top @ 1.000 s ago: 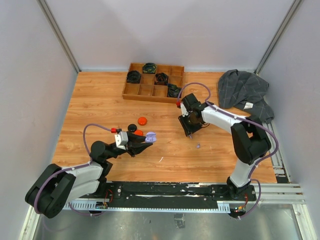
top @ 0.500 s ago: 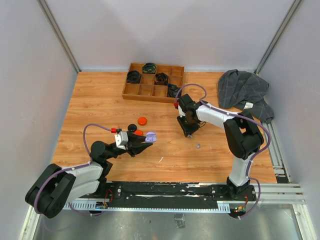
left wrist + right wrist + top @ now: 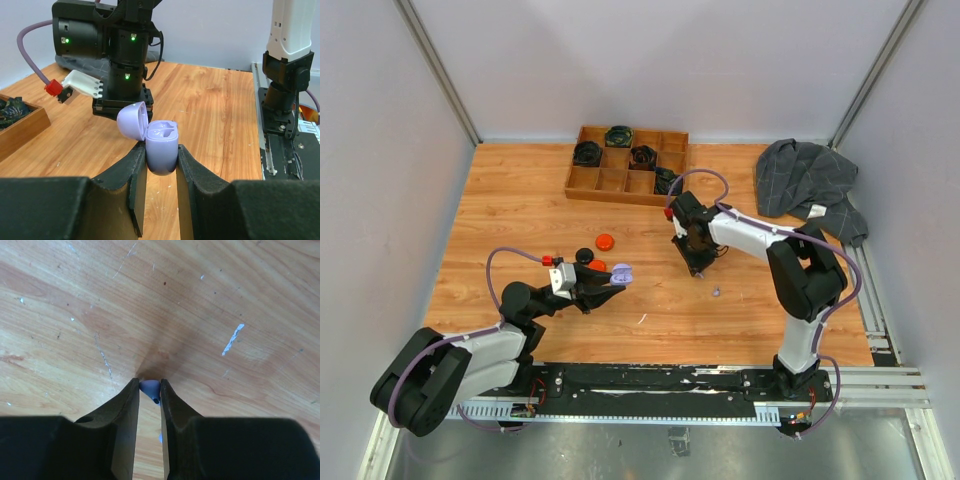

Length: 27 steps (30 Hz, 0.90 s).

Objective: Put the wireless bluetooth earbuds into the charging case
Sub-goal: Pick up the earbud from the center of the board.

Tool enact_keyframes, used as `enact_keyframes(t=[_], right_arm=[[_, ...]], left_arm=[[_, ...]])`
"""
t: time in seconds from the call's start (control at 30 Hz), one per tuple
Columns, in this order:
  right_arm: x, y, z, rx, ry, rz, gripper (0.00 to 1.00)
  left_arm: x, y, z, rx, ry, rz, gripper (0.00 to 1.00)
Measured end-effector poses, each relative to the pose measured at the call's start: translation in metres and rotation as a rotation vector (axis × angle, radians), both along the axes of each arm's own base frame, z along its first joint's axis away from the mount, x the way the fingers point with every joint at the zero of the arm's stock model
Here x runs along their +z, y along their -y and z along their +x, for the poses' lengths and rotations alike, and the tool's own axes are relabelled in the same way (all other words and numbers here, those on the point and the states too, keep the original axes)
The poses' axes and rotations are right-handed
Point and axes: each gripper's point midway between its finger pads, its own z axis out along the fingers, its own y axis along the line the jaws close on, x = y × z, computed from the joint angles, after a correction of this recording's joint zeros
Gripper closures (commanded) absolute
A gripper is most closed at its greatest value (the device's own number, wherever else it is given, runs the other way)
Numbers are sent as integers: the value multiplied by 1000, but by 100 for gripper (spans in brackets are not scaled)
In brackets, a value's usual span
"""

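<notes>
Wooden table (image 3: 520, 200) in a grey-walled bay: earbud pick-up in hand, case held ready.

Found right gripper (image 3: 149, 390) down at the boards, fingers clamped on a pale lavender earbud (image 3: 149, 386). Found left gripper (image 3: 161, 159) closed around the open lavender charging case (image 3: 162, 142), lid tipped back. Judged next: lift, carry across, seat in the matching well. Cannot tell earbud orientation, mostly hidden between fingers. Wells hard to read. Second lavender earbud (image 3: 716, 292) too small to judge.

A wooden table (image 3: 520, 210) carries a compartmented wooden tray (image 3: 620, 182) at its far edge, a crumpled grey cloth (image 3: 807, 180) far right, a round orange case (image 3: 605, 241) and a tiny lavender earbud (image 3: 716, 292) mid-table.
</notes>
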Motion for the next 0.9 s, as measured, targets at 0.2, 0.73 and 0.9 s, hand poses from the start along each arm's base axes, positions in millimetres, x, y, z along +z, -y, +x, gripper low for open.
enact_keyframes(t=[0.2,0.73,0.9], right_arm=[[24,-8,-4,30,67,16,80],[178,-77,-26,116,491,385,82],[206,-96,-44,137,564,519,82]], left_arm=[[0,0,0,0,0,0,100],[16,-4,0,28,66,-37,100],[21,-6,0,42,92,-47,100]])
